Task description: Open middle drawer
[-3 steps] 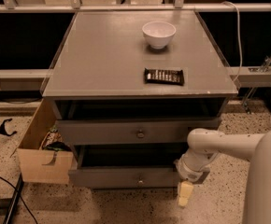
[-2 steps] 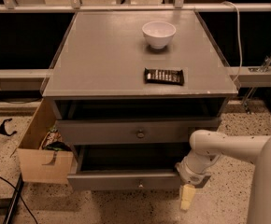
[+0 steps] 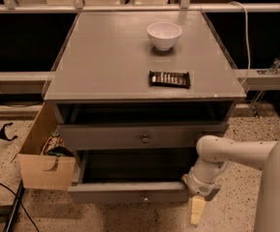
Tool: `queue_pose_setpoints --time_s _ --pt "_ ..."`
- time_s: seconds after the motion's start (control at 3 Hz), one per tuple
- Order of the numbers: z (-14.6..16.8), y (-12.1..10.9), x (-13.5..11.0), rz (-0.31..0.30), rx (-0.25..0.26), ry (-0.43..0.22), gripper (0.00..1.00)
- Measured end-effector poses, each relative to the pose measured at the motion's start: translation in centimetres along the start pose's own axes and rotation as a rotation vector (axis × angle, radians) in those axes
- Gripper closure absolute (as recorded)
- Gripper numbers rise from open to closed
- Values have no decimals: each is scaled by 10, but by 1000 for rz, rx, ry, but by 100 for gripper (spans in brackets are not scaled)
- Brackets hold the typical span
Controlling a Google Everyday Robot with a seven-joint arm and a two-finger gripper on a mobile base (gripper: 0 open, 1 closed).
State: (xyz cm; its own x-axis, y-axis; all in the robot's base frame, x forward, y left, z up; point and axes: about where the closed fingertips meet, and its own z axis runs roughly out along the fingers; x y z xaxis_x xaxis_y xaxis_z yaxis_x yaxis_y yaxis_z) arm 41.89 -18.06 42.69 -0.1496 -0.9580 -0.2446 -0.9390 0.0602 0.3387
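Observation:
The grey cabinet shows two drawer fronts with small round knobs. The upper, wider front stands slightly out under a dark gap. The lower front, the middle drawer, is pulled out toward the camera, with a dark open space above it. My gripper is low at the right end of this lower front, at the end of my white arm, which comes in from the right. A third drawer front does not show.
A white bowl and a dark snack bar lie on the cabinet top. An open cardboard box stands against the cabinet's left side. A black cable runs over the speckled floor. A shelf rail juts out at the right.
The lower drawer front has slid out toward the camera, widening the dark gap above it. My gripper and wrist have moved the same way at its right end.

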Motion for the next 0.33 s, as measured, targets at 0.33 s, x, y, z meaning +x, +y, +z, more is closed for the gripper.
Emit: queue_pose_setpoints --time_s 0.33 --pt "0 9 3 -11 -27 3 0"
